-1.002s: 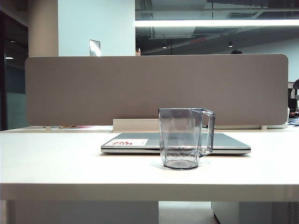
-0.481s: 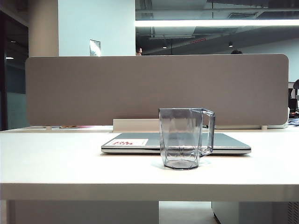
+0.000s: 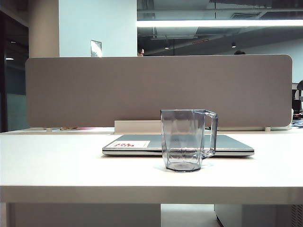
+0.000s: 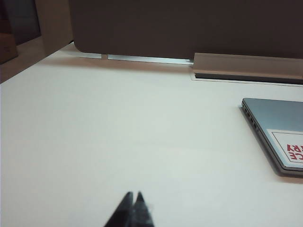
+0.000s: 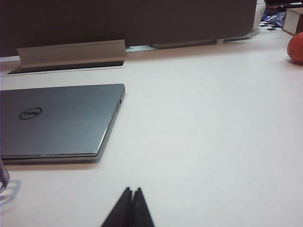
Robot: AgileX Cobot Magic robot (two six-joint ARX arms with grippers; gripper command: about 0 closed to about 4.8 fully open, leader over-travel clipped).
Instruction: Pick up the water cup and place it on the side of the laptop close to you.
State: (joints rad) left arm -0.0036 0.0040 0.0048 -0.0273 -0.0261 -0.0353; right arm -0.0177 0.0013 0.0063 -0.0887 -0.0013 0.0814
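Wrist views, left claw (image 4: 133,196) closed, right claw (image 5: 132,191) closed

Open bench (image 3: 57,165) along near edge and toward both side edges. Blocked mid-bench by water cup (image 3: 184,140), laptop (image 3: 142,144) just behind; partition (image 3: 156,90) walling far edge.

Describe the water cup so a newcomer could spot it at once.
On the white table, in front of the grey partition, lies a closed silver laptop. The water cup stands upright just in front of it, the only see-through thing there: bluish-grey, faceted, with a squared handle.
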